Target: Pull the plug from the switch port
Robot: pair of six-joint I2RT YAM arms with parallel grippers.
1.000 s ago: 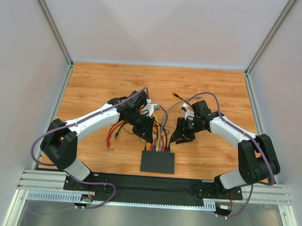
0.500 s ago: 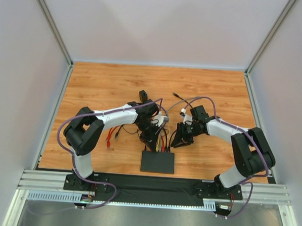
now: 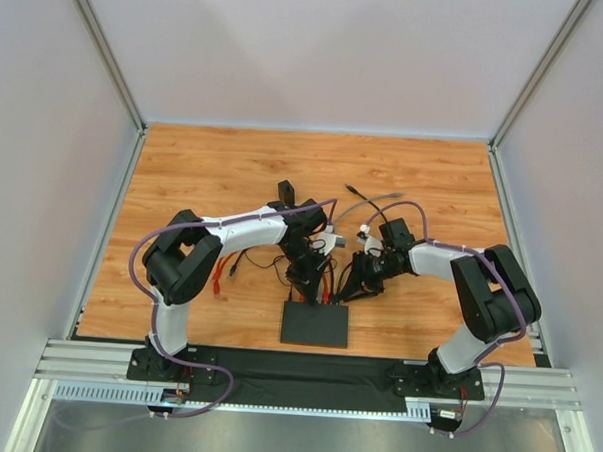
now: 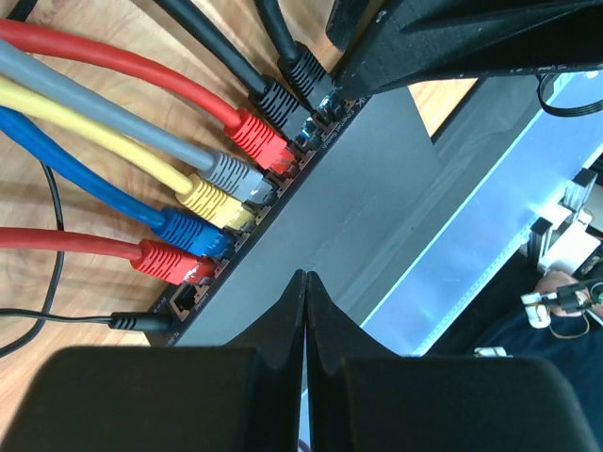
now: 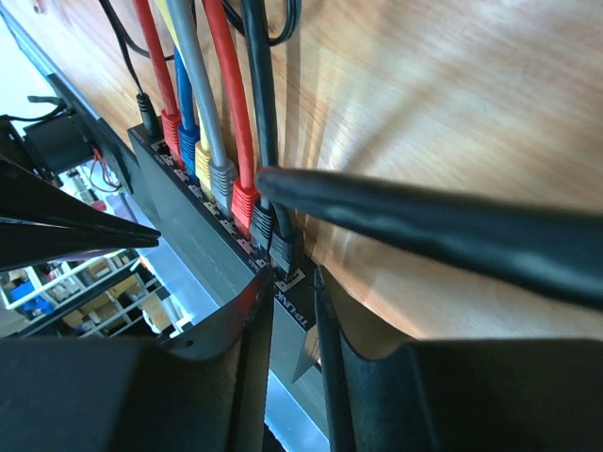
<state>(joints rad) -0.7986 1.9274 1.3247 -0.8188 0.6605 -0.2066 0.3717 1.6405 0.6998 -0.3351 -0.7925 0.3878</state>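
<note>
Lining up for the grasp seemed to be the step in hand, with nothing yet pulled free. The switch (image 3: 314, 327) lay flat on the wooden table (image 3: 204, 172) just ahead of the arm bases, its socket edge facing away from them and every cable seated. The left gripper (image 4: 303, 292) was clenched on nothing, its two fingers pressed together over the switch's matte top. It was probably there to pin the box down, though the wrist view did not show whether the tips actually touched the lid. The right gripper (image 5: 294, 292) stood at the far right end of the socket row with its jaws parted by a narrow gap. That gap was aimed at the outermost black plug (image 5: 285, 252), which sat beside a second black plug (image 5: 261, 226) and then the red plug (image 5: 245, 202). From that angle it was hard to say whether either finger had reached the plug's boot; nothing looked pinched. The next move would likely call for easing those jaws forward around the end plug alone, clear of its close neighbour. They would then need to close on it firmly enough to press the latch and draw straight back along the cable line while the other arm held the switch from sliding.
</note>
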